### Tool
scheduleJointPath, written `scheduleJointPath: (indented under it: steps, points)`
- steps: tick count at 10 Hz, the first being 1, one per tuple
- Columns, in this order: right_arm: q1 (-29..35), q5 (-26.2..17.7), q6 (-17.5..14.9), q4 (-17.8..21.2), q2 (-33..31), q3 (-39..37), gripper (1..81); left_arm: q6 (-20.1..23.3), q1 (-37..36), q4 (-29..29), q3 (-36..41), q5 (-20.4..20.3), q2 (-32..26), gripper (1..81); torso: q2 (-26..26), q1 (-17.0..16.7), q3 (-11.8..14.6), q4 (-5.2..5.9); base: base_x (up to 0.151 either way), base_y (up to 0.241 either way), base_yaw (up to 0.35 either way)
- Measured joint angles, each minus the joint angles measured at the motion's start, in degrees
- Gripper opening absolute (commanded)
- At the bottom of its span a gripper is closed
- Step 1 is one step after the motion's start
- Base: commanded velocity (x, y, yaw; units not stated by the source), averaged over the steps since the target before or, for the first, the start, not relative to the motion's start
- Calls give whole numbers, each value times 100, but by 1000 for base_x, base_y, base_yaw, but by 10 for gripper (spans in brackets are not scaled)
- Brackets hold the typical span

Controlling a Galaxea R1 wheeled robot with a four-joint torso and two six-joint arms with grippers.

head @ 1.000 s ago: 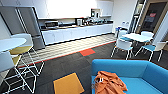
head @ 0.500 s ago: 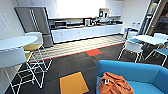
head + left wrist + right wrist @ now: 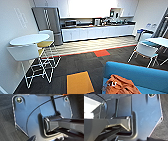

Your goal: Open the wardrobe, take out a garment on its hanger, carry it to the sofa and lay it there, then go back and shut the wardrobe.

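The turquoise-blue sofa (image 3: 140,75) fills the near right corner of the head view. On its seat lies the burnt-orange garment (image 3: 122,86), crumpled, with a bit of white lettering showing. Nothing holds it. Both wrist views look down past the robot's own dark plate at dark carpet (image 3: 6,125), and the state of either gripper cannot be told from them.
A tall round white table (image 3: 28,39) with white wire-legged stools (image 3: 25,53) stands close at the left by the wall. A fridge (image 3: 47,22) and a kitchen counter (image 3: 100,31) line the far side. White chairs (image 3: 146,50) stand at the right. Open carpet with a yellow tile (image 3: 78,82) lies ahead.
The whole head view has shifted rightward, so the camera has turned left. The sofa with the garment now sits further right and the round table has come into fuller view.
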Motion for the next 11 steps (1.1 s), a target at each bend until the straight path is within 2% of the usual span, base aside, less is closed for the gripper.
scheduleJointPath:
  steps: [11]
  points:
    - [0,-2,0,0,-11,-28,811,13,9,7,-2,15,12,811,0,0,0,0,0,0,243]
